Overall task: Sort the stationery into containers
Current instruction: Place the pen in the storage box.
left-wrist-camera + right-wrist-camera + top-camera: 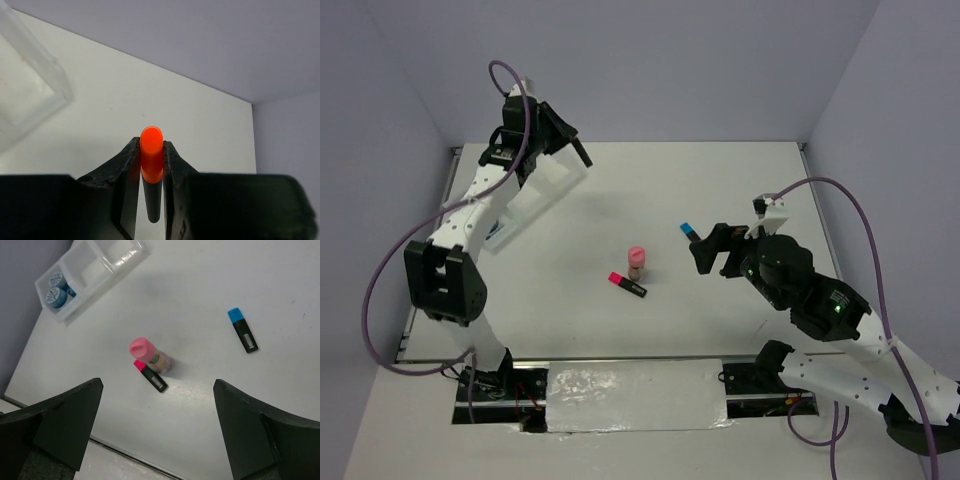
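No brand or writing can be read on anything here. The pink-capped bottle point(150, 354) has a coloured label, but its print is too small to read. The two blue rolls point(54, 289) show only a pale pattern on their top faces. The markers carry no lettering I can make out.

My left end effector point(150, 145) is clamped on the orange-capped marker point(151, 155). The cap sticks out past my fingertips point(131, 150) and the black barrel sits between them, its lower end in view. A corner of the tray point(35, 85) lies below and off to one side of this end effector. From above, my left arm covers much of the tray and the marker's black barrel can be seen jutting from the end effector.

My right end effector point(157, 385) hangs wide open above the bench point(200, 290), holding nothing. Below its spread fingers the bottle stands upright with the pink-capped marker point(150, 376) lying just beside it. The blue-capped marker point(243, 330) lies apart, beyond one finger. In the top view that finger hides most of it. The tray is well apart to the left of this end effector, with both rolls in its end compartment.
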`<state>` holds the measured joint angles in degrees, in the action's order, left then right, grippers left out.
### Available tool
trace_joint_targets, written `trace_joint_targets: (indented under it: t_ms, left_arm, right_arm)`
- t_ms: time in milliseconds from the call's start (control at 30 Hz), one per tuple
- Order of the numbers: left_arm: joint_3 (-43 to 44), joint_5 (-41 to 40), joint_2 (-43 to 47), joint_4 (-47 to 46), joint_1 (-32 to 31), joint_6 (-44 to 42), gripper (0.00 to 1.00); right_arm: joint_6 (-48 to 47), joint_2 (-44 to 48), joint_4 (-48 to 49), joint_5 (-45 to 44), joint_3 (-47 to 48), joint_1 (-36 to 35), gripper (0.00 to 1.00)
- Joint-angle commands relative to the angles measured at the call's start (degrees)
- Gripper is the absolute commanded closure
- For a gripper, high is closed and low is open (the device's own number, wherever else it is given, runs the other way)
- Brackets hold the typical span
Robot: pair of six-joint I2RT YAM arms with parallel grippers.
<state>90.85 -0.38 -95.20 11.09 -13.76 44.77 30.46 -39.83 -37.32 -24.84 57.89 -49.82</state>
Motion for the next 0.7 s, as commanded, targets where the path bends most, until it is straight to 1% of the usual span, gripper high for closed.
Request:
trace_joint_targets:
  t_ms: [0, 33, 133, 200, 233, 300, 333, 400, 467, 500, 633, 667]
  left_arm:
    - [7.7, 2.5, -9.5, -0.7, 5.3, -1.4, 1.0]
    - [11.6, 3.2, -12.0, -0.6, 6.3, -1.3, 1.0]
    - [18.5, 4.4, -20.4, -1.1, 9.5, -0.7, 1.0]
    - [21.5, 3.3, -25.7, -1.3, 11.4, -1.2, 1.0]
    - [24.3, 3.1, -27.3, -1.9, 11.9, -1.4, 1.0]
    - [26.1, 3.9, -31.3, -3.3, 13.1, -1.5, 1.0]
    - [28.5, 3.6, -32.5, -2.5, 13.5, -1.4, 1.0]
    - [29.4, 1.8, -34.3, -1.9, 13.6, -2.0, 0.99]
    - [27.3, 1.5, -34.6, -4.3, 13.8, -2.6, 0.97]
    - [26.4, 1.1, -34.7, -4.7, 15.1, -2.6, 0.96]
    - [26.0, 0.6, -35.8, -5.1, 15.8, -2.8, 0.9]
    - [25.7, 0.7, -35.8, -5.1, 16.0, -2.8, 0.85]
  right_arm:
    - [-2.5, -0.7, -0.5, -2.0, -1.1, 0.6, 0.0]
    - [-3.2, -1.1, 0.1, -2.1, -1.1, 0.6, 0.0]
    - [-5.2, -3.1, 1.0, -1.7, 0.0, 1.5, 0.0]
    - [-6.5, -4.5, 1.5, -0.5, 1.3, 2.0, 0.0]
    - [-6.9, -5.8, 2.2, 0.0, 1.6, 2.4, 0.0]
    - [-8.0, -6.7, 2.8, 1.5, 2.0, 2.7, 0.0]
    - [-8.6, -7.4, 3.9, 1.6, 1.8, 3.0, 0.0]
    - [-9.6, -8.2, 5.0, 2.4, 0.9, 4.2, 0.0]
    - [-9.7, -9.4, 5.8, 4.0, 0.2, 6.6, 0.0]
    - [-9.8, -9.6, 6.6, 6.1, -0.2, 7.4, 0.0]
    - [-10.1, -10.0, 8.8, 10.1, -2.3, 9.9, 0.0]
    - [-10.1, -10.3, 8.7, 10.3, -2.3, 10.4, 0.0]
